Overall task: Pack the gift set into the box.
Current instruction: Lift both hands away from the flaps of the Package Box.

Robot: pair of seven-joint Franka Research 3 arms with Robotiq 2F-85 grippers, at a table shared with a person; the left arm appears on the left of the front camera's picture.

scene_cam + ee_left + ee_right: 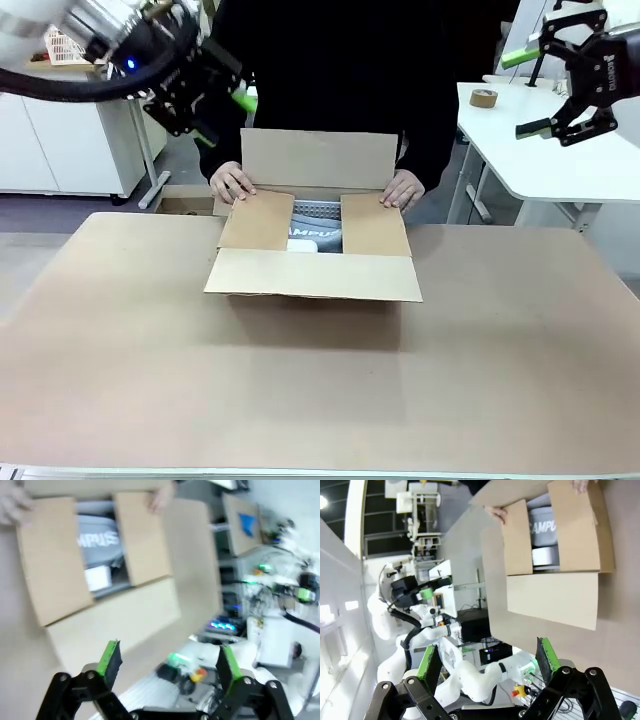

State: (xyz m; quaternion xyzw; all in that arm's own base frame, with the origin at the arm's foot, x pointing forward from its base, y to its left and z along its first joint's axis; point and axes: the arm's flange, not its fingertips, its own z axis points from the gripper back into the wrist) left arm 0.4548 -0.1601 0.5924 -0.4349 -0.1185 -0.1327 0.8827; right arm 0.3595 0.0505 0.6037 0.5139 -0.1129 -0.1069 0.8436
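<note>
The brown cardboard box (315,275) stands at the far middle of the table, its near flap folded outward and its far flap upright. A person's hands (232,183) press the two side flaps inward. Between those flaps shows the gift set (315,234), grey with white lettering. My left gripper (228,108) hangs open above the box's far left corner. My right gripper (526,92) is open, high at the far right. The left wrist view has the open left gripper (167,660) above the box (50,570) and gift set (97,535). The right gripper (487,660) looks down on the box (555,597).
The brown tabletop (300,390) spreads wide in front of the box. A white side table (540,165) at the right carries a roll of tape (484,97). White cabinets (60,140) stand at the far left.
</note>
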